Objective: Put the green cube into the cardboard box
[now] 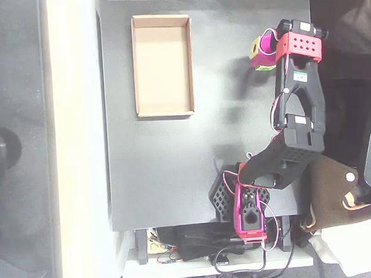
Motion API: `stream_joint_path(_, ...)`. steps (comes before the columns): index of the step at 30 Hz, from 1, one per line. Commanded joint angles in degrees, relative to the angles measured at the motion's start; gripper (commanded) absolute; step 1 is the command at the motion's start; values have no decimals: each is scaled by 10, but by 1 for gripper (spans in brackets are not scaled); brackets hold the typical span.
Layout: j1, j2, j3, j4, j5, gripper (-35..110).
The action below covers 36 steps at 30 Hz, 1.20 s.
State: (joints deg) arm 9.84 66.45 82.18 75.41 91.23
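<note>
Overhead view: a dark tabletop (174,152) fills the middle of the picture, with a pale strip running down its left side. The cardboard box (163,65), a shallow tan tray with low walls, lies in the upper left part of the tabletop with its long side running up and down the picture; its floor is bare.

Well apart from it, toward the upper right of the tabletop, the gripper (262,53) is down at the surface. A magenta part shows to the left of a red perforated wrist block. The green cube (257,47) sits right at the finger tips, its yellow-green top face showing with a dark spot in the middle, and a strip of the same colour shows just below the magenta part. The fingers are part open around the cube, but from straight above I cannot tell for certain whether they grip it or merely lie against it.

The black arm (300,116) runs from the wrist down the right side of the tabletop to a base at the bottom edge, where a magenta motor housing (249,211) and loose wires sit
</note>
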Motion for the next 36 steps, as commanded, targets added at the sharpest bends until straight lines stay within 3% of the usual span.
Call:
stream_joint_path(1, 3, 6, -11, -28, 62, 28)
stream_joint_path(22, -3, -5, -1, -60, 67, 27)
stream_joint_path(31, 4, -4, -4, -53, 63, 6)
stream_joint_path(36, 4, 2, -4, -53, 63, 3)
